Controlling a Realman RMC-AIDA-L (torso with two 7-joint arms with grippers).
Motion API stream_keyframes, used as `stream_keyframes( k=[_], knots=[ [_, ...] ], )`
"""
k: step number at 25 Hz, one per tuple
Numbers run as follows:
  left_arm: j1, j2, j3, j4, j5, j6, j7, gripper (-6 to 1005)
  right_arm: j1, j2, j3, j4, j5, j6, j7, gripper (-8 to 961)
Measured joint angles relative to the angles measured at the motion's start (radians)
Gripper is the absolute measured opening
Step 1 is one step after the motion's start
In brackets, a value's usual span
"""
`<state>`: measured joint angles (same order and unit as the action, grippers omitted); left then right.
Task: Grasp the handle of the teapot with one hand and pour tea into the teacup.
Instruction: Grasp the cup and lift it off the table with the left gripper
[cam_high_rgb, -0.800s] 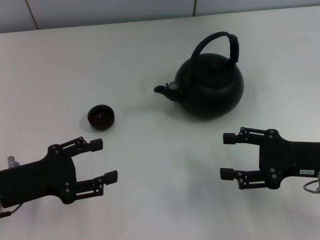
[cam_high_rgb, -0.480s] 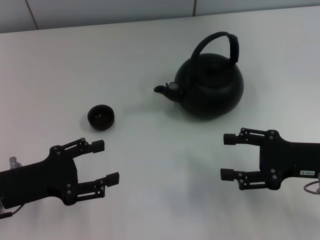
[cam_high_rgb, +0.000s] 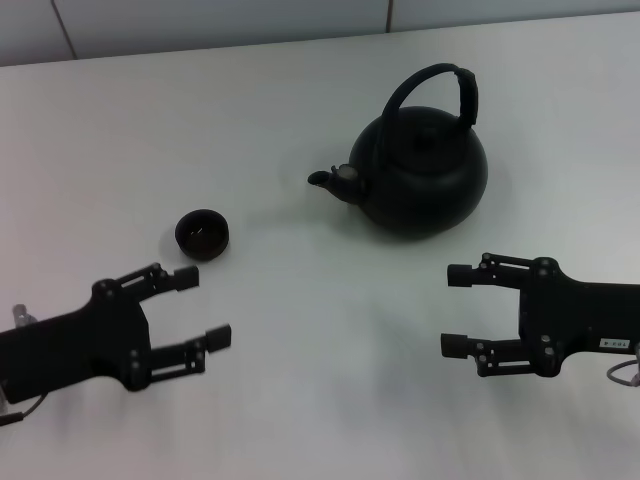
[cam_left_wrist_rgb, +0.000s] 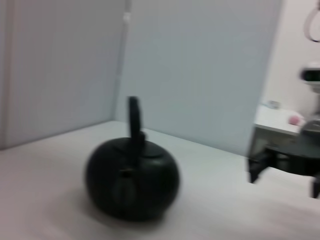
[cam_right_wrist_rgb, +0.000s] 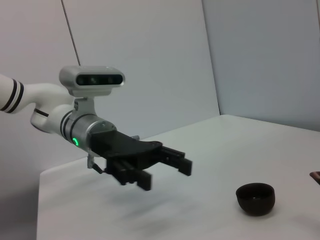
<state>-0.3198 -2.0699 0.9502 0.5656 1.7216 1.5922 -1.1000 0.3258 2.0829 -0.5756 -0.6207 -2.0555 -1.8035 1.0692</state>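
The black teapot (cam_high_rgb: 420, 182) stands on the white table, its spout pointing left and its arched handle (cam_high_rgb: 438, 84) upright over the lid. The small black teacup (cam_high_rgb: 202, 234) sits left of it. My left gripper (cam_high_rgb: 203, 305) hovers open just in front of the teacup, holding nothing. My right gripper (cam_high_rgb: 455, 311) is open and empty in front of the teapot, its fingers pointing left. The left wrist view shows the teapot (cam_left_wrist_rgb: 132, 182) and handle (cam_left_wrist_rgb: 134, 117), with the right gripper (cam_left_wrist_rgb: 280, 160) farther off. The right wrist view shows the teacup (cam_right_wrist_rgb: 255, 198) and the left gripper (cam_right_wrist_rgb: 165, 165).
The white table (cam_high_rgb: 300, 400) runs back to a grey wall (cam_high_rgb: 200, 25). Bare tabletop lies between the two grippers and between teacup and teapot.
The left gripper has shifted slightly away from me, toward the teacup, and tilted a little. The right gripper, teapot and teacup have not moved.
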Motion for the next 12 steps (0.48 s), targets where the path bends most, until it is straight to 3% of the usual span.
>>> stream_keyframes(
  k=[12],
  knots=[
    [-0.011, -0.002, -0.001, -0.202, -0.247, -0.070, 0.287, 838, 0.004, 0.000, 0.002, 0.025, 0.016, 0.024, 0.000, 827]
  ],
)
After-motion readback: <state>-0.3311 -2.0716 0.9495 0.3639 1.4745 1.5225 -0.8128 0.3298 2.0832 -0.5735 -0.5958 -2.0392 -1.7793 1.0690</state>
